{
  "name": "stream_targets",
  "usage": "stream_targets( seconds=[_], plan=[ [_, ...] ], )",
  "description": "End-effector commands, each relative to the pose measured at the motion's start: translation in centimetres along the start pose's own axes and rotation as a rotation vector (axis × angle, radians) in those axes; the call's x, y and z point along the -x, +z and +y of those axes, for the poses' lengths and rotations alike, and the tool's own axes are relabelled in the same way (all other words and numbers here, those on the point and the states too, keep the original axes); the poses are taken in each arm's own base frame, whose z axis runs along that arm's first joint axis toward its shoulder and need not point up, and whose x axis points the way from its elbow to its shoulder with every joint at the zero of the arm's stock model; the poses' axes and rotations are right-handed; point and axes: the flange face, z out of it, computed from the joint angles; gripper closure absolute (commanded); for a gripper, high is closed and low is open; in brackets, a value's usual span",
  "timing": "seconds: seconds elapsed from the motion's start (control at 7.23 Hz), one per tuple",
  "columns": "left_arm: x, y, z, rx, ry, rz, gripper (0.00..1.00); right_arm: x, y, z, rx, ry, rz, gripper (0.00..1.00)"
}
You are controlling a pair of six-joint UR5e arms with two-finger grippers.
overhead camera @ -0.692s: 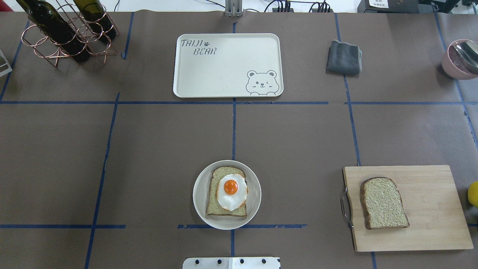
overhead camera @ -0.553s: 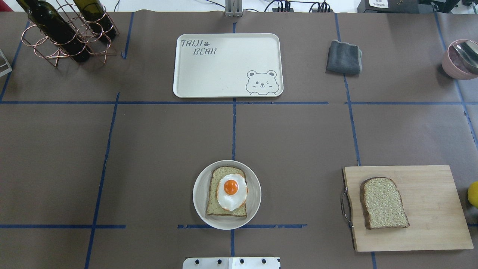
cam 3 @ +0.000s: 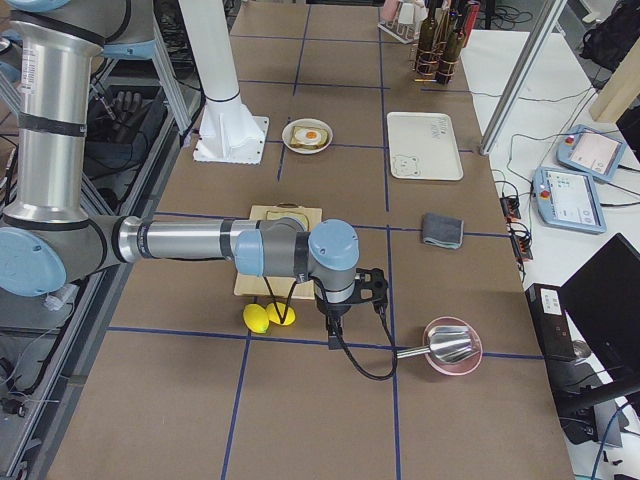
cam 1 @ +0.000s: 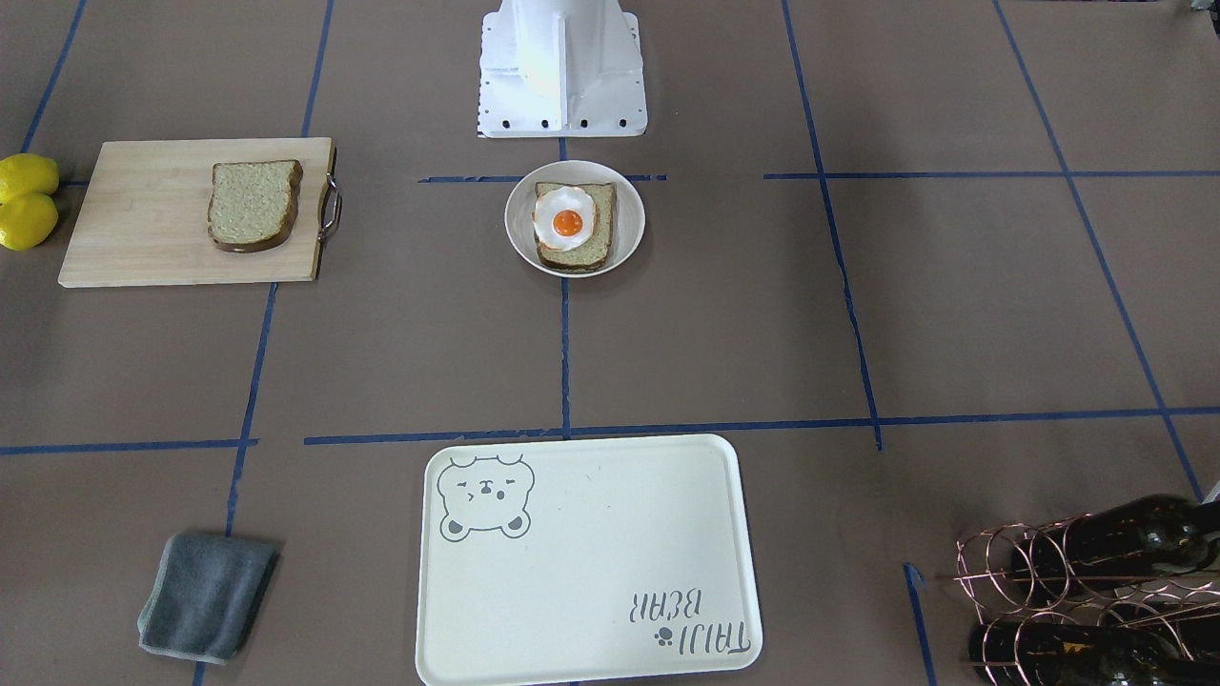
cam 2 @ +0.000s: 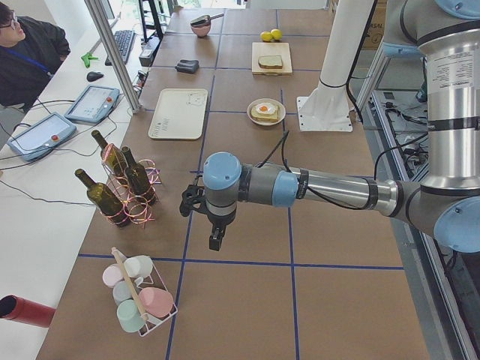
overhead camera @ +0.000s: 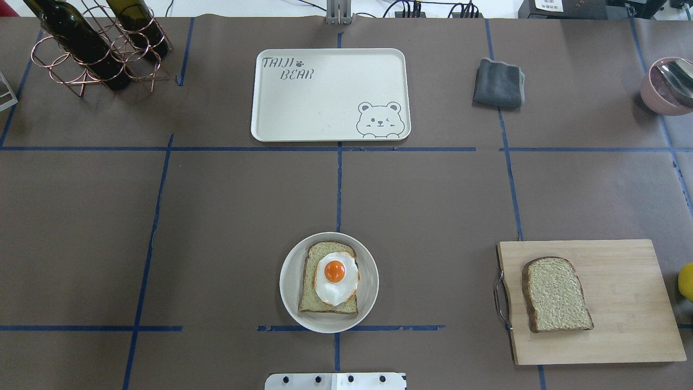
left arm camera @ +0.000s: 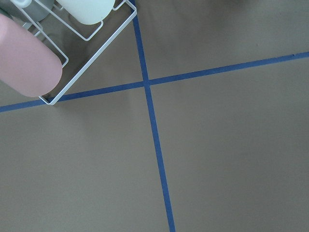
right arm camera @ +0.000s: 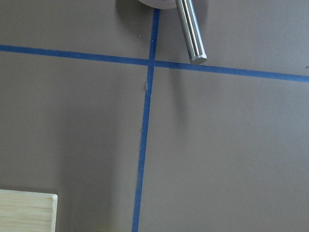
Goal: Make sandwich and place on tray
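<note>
**Sandwich parts and tray.** One small white plate [overhead camera: 289, 295] sat mid-counter [overhead camera: 422, 216], near the robot-side edge. It bore one bread slice [overhead camera: 311, 295] topped by one fried egg [overhead camera: 335, 277], uncovered. A second slice [overhead camera: 556, 294] lay flat on the single wooden cutting board [overhead camera: 622, 303], well apart toward the robot's right. Two lemons [cam 1: 26, 220] lay just beside the board's outer end. One tray [overhead camera: 325, 103] lay at the far edge, straight across from the plate, its bear drawing and lettering fully showing. A broad stretch of brown counter separated plate and tray.

One grey cloth [overhead camera: 498, 83] lay to the tray's right. Three wine bottles [cam 2: 112, 159] in a wire rack [overhead camera: 59, 65] stood well to its left.

The left claw [cam 2: 216, 238] hung over the counter's left end, between the bottles and a cup rack [cam 2: 139, 300]. The right claw [cam 3: 332, 338] hung over the right end, between the lemons and one pink bowl [cam 3: 452, 350]. Whether either claw was open or closed could not be told.
</note>
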Motion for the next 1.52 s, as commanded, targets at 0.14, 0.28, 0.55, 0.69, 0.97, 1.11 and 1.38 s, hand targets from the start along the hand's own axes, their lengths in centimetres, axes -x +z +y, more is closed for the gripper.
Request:
stream_targets(
  seconds=[0.14,0.28,0.55,0.69,0.97,1.11,1.38],
  plan=[
    [-0.2,0.0,0.3,0.001,0.003,-0.001,0.00,1.9,0.1,-0.7,-0.052,-0.003,-0.091,0.00],
    [-0.2,0.0,0.3,0.002,0.001,0.001,0.00,5.3,0.7,-1.8,-0.122,-0.158,-0.107,0.00],
    [-0.2,0.0,0.3,-0.001,0.004,0.000,0.00,11.8,3.2,-2.4,-0.097,-0.093,-0.166,0.00],
    [-0.2,0.0,0.3,0.000,0.006,0.001,0.00,16.1,4.8,-2.3,-0.107,-0.101,-0.207,0.00],
    [-0.3,0.0,0.3,-0.002,0.009,0.000,0.00,21.3,7.4,0.7,-0.089,-0.051,-0.303,0.00],
    [-0.3,0.0,0.3,-0.003,0.010,0.000,0.00,23.4,8.9,2.8,-0.087,-0.018,-0.322,0.00],
    [-0.3,0.0,0.3,-0.003,0.010,0.000,0.00,26.4,12.8,7.8,-0.076,-0.013,-0.303,0.00]
  ],
)
